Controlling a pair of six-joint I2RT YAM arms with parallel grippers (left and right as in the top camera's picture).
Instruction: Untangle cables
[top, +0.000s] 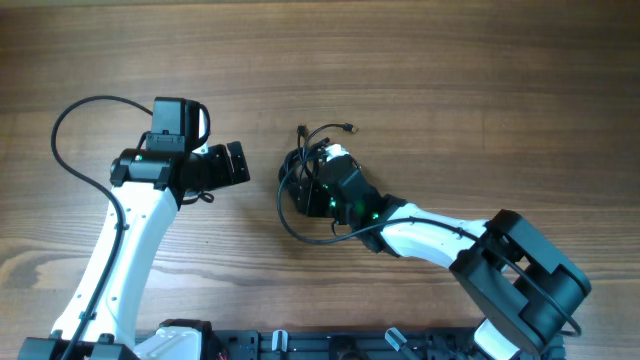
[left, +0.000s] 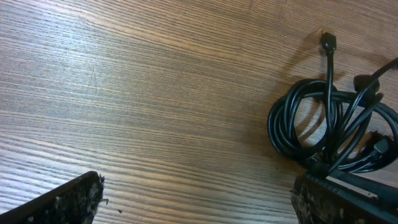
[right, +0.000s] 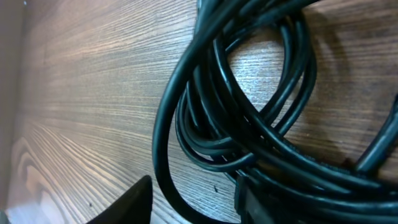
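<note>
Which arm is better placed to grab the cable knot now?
Right. The right gripper sits over the cables; the left gripper is open but off to one side.

Wooden surface noted: brown, with fine grain lines running side to side in overhead view. Faint scratches seen across grain in left wrist view.

Cables laid directly on it, near middle, bunched into one black coil of several overlapping loops. One wider loop, right arm's own cable, hung above wood toward near edge. Thin loose ends pushed out from bunch toward far side. One end tipped with small plug, rested on wood, soft shadow cast beside it. Glossy strands seen pressed close together in right wrist view.
</note>
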